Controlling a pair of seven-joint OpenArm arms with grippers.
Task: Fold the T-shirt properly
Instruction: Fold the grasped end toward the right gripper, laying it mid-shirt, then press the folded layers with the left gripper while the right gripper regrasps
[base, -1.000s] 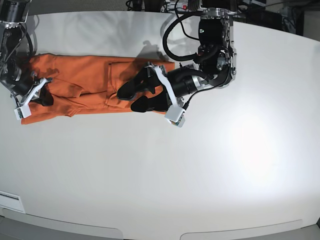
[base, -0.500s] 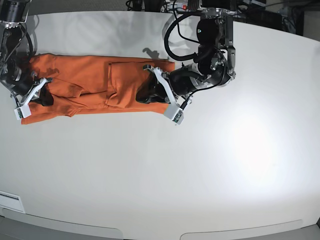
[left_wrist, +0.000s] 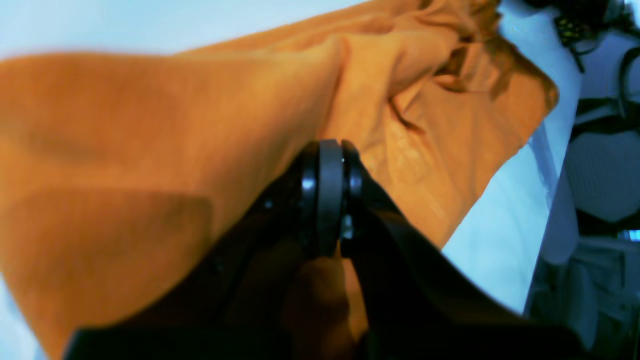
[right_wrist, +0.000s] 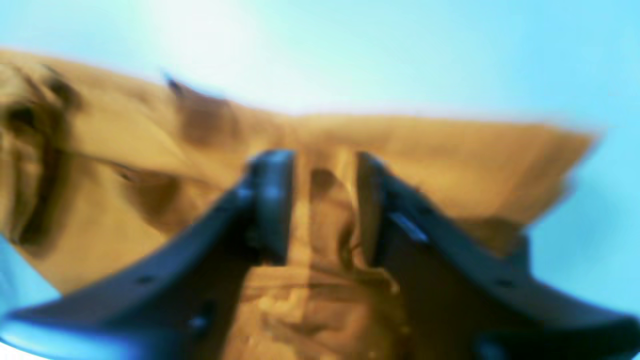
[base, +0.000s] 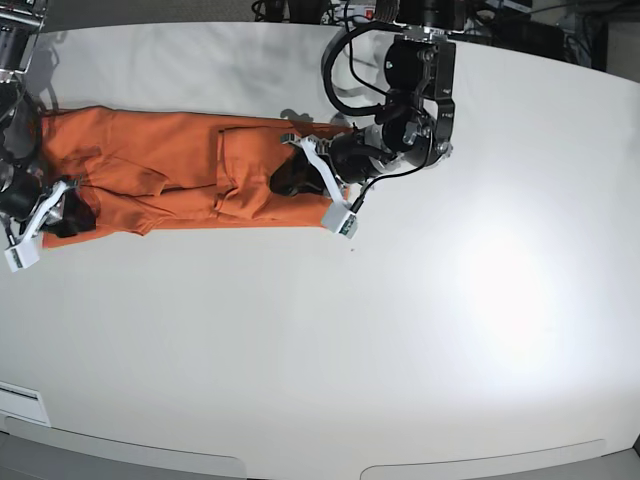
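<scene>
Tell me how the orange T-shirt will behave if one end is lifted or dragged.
The T-shirt looks thin and floppy: it lies flat on the table with soft wrinkles, so a lifted end would probably droop. It likely bunches when dragged; folds already gather at the left gripper, whose jaws look closed on the cloth.

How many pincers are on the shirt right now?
2. Left pincer is shut on the T-shirt at its end nearer the table's middle; right pincer sits at the opposite end, jaws apart astride fabric.

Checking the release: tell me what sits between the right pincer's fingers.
Right wrist view: wrinkled T-shirt fabric shows in the gap between the parted fingers of the right pincer.
</scene>
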